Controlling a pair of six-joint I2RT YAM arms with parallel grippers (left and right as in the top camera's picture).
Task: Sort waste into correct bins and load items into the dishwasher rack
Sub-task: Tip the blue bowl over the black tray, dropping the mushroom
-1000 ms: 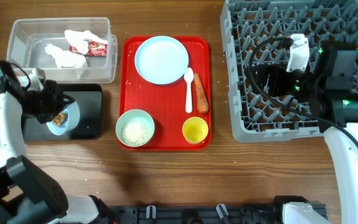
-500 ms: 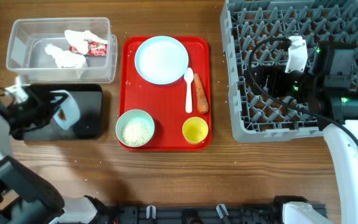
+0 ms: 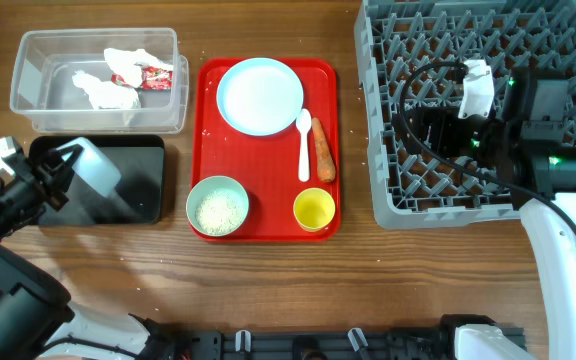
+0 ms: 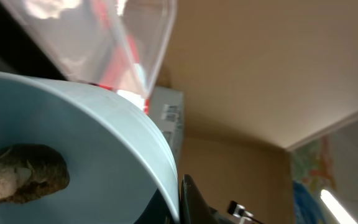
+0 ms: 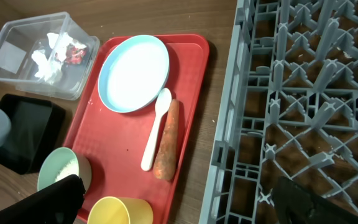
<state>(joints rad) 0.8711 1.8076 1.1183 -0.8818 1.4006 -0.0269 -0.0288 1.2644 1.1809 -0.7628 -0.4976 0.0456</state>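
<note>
My left gripper [image 3: 53,180] is shut on the rim of the light blue bowl [image 3: 95,166], which is tipped on its side over the black tray [image 3: 138,195]. In the left wrist view the rim is pinched at the gripper [image 4: 178,202], and a small brown food scrap [image 4: 20,174] lies inside the bowl [image 4: 92,149]. My right gripper [image 5: 185,208] is open and empty over the left edge of the grey dishwasher rack [image 3: 468,40]. The clear tub [image 3: 28,90] holds white tissues [image 3: 103,90] and a red wrapper [image 3: 150,78].
The red tray [image 3: 268,170] carries a light blue plate [image 3: 260,95], a white spoon [image 3: 304,145], an orange carrot [image 3: 323,150], a pale green bowl of rice [image 3: 217,205] and a yellow cup [image 3: 314,209]. A few rice grains lie on the wood near the tray.
My left arm has moved a little to the left and slightly up. The blue bowl has gone from upright over the black tray to tipped on its side. The right arm has barely moved.
</note>
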